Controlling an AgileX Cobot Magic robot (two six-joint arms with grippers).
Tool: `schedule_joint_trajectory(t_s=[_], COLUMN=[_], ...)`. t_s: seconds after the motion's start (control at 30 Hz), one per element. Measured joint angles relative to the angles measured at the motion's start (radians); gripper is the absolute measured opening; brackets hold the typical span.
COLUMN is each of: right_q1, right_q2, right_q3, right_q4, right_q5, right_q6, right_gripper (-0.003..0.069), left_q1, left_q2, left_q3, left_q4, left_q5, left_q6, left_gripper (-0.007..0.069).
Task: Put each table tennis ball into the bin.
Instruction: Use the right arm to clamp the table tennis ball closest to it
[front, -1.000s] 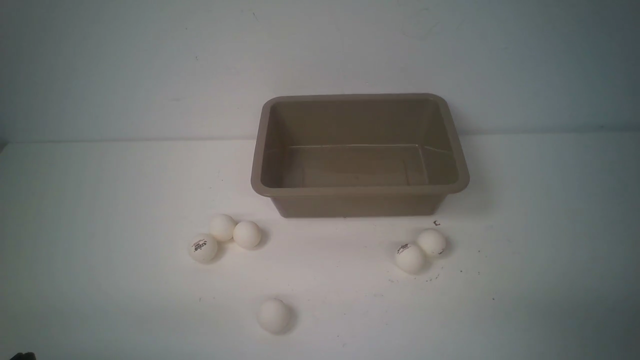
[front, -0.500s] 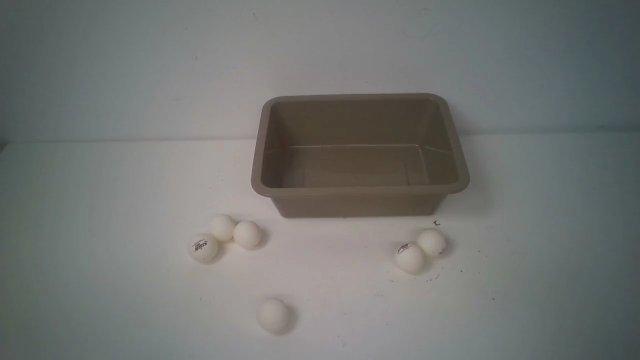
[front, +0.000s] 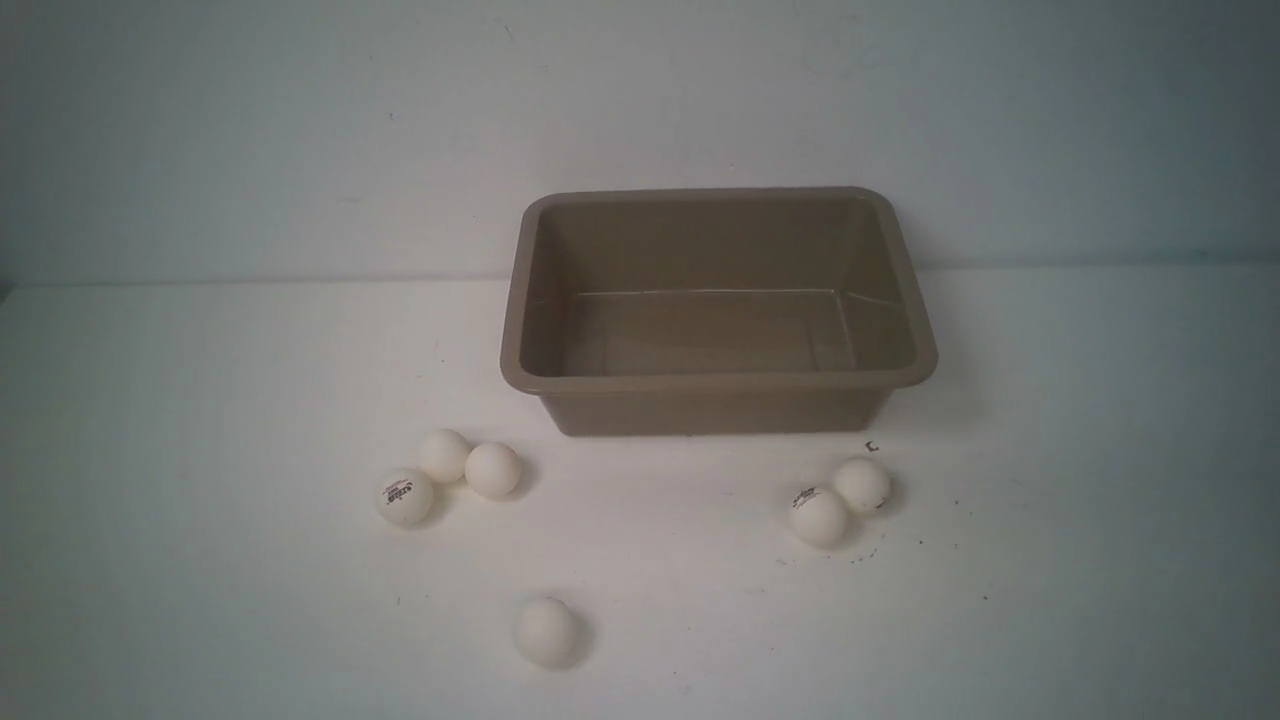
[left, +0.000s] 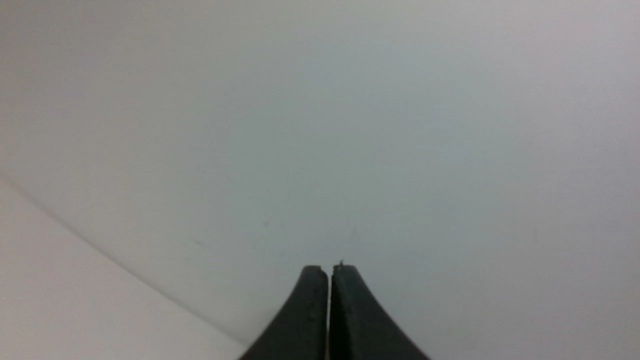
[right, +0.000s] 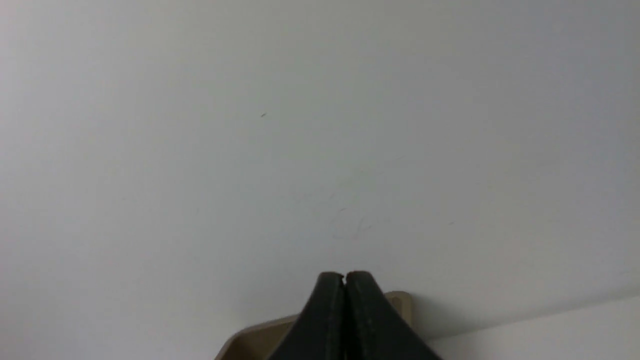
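The taupe bin (front: 718, 382) stands empty at the table's middle back. Several cream-white table tennis balls lie in front of it: three clustered at front left, one with a logo (front: 405, 497), one behind it (front: 443, 455) and one beside (front: 493, 470). A touching pair lies at front right (front: 819, 517) (front: 862, 485). A single ball (front: 546, 632) sits nearest me. Neither arm shows in the front view. My left gripper (left: 329, 270) is shut and empty, facing the wall. My right gripper (right: 344, 275) is shut and empty, with the bin's rim (right: 402, 302) behind its fingers.
A white table (front: 200, 400) carries everything, and a plain pale wall (front: 300, 130) rises behind it. A tiny dark speck (front: 872, 447) lies by the bin's front right corner.
A dark bit at the front view's lower left corner a second ago is gone. Balls and bin have not moved.
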Motion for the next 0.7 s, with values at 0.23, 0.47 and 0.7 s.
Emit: schedule_joint_trajectory(t_s=[0.23,0.47,0.7], right_q1=[0.0,0.0,0.0], right_q2=[0.367,0.603,0.705], right_q3=[-0.267,-0.303,-0.305], right_q4=[0.115,0.173,0.137], right_q5=[0.362,0.537,0.537], right_q6=[-0.158,-0.346,-0.355], right_gripper=[-0.001,-0.001,-0.001], left_q1=[0.0,0.0,0.0], left_q2=[0.154,0.383,0.637], left_q3=[-0.234,-0.314,-0.356], left_q4=[0.327,0.26,0.184], left_q5=[0.38,0.644,0.746], left_q6=[0.044,0.155,0.342], left_gripper=[-0.0004,-0.0004,-0.0004])
